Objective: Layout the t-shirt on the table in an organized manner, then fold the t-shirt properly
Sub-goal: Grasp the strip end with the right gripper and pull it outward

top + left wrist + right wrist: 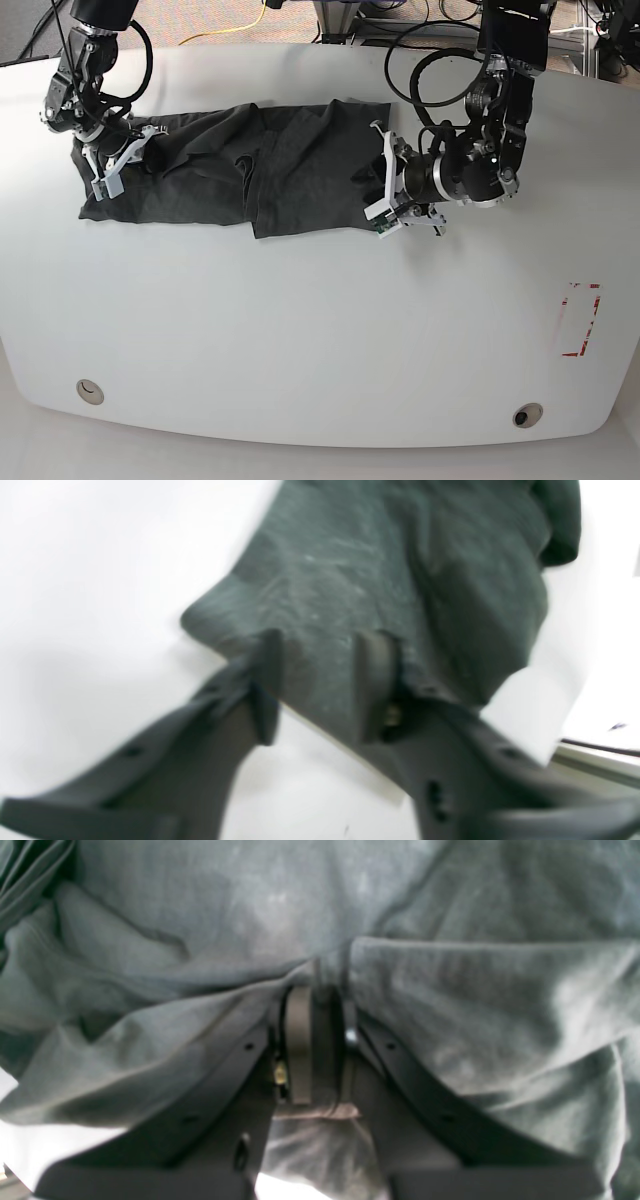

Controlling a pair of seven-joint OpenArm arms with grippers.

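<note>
The dark grey t-shirt lies spread in a long, wrinkled band across the far left part of the white table. At its left end my right gripper is on the cloth. The right wrist view shows that gripper with its fingers close together, pinching a fold of the t-shirt. My left gripper is at the shirt's right edge. In the left wrist view this gripper stands open, its fingers straddling the hem of the t-shirt, with the table beneath.
A red dashed rectangle marks the table at the right. Two round grommet holes sit near the front edge. Cables and floor lie beyond the table's far edge.
</note>
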